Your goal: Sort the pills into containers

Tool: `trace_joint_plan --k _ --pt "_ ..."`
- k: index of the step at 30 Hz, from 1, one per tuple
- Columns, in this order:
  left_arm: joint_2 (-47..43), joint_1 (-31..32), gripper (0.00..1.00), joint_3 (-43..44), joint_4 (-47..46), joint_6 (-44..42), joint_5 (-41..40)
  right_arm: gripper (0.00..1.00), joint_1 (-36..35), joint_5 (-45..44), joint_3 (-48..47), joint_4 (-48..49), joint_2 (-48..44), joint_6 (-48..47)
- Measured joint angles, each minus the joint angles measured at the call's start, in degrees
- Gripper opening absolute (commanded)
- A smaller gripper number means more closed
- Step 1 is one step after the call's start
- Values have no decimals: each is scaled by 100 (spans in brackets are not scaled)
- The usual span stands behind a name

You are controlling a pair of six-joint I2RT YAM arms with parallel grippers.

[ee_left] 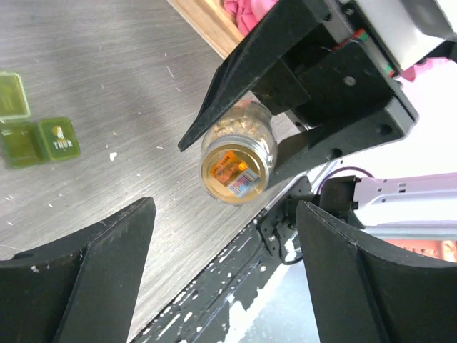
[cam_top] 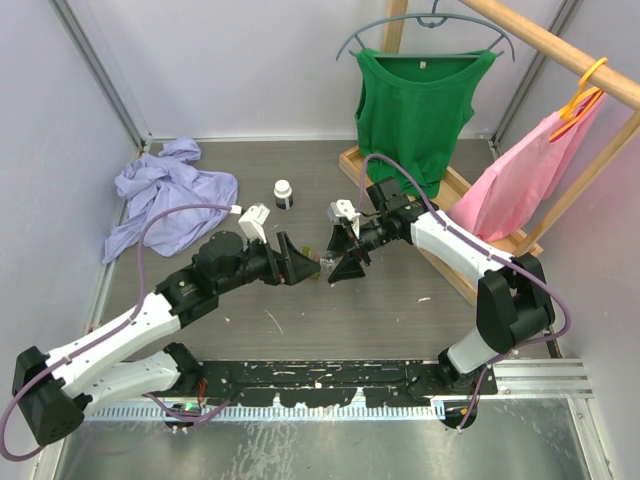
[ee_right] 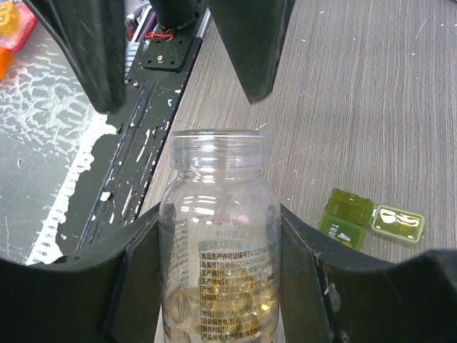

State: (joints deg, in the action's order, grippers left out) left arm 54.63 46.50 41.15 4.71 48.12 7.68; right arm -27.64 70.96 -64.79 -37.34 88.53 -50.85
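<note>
My right gripper is shut on a clear, uncapped pill bottle with yellow capsules at its bottom, and holds it tilted above the table. The left wrist view shows the bottle's mouth between the right fingers. My left gripper is open and empty, facing the bottle from close by; its fingers show above the bottle's mouth. The olive green pill case lies open on the table beside the bottle, and it also shows in the left wrist view. The clear case is out of view. In the top view the two grippers meet mid-table.
A small bottle with a white cap stands behind the grippers. A lavender cloth lies at the back left. A wooden rack with a green top and a pink garment fills the back right. A black rail runs along the near edge.
</note>
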Motion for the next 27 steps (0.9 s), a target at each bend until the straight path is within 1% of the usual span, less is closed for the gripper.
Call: trace_joint_plan --k 2,5,9,12,15,17,20,25,27 --pt "-234 0 98 -7 74 -448 -13 1 0 0 0 -2 0 0" --pt "-743 0 98 -197 -223 -1217 70 1 0 2 0 -2 0 0" --pt "-1187 0 98 -769 -1226 -2472 509 1 0 2 0 -4 0 -2" --pt "-1121 0 98 -968 -1711 -3270 876 1 2 2 0 -7 0 -4" --pt "-804 -2 98 -973 -1996 -3915 1172 1 2 2 0 -11 0 -7" --pt "-623 -33 98 -975 -2197 -4249 1362 1 2 2 0 -22 0 -13" --pt "-374 -208 98 -973 -2529 -4524 1718 1 2 2 0 -44 0 -31" --pt "142 -752 98 -973 -3176 -4577 2376 1 2 4 0 -55 0 -55" --pt "348 -905 100 -970 -3370 -4548 2601 1 2 4 0 -66 0 -68"
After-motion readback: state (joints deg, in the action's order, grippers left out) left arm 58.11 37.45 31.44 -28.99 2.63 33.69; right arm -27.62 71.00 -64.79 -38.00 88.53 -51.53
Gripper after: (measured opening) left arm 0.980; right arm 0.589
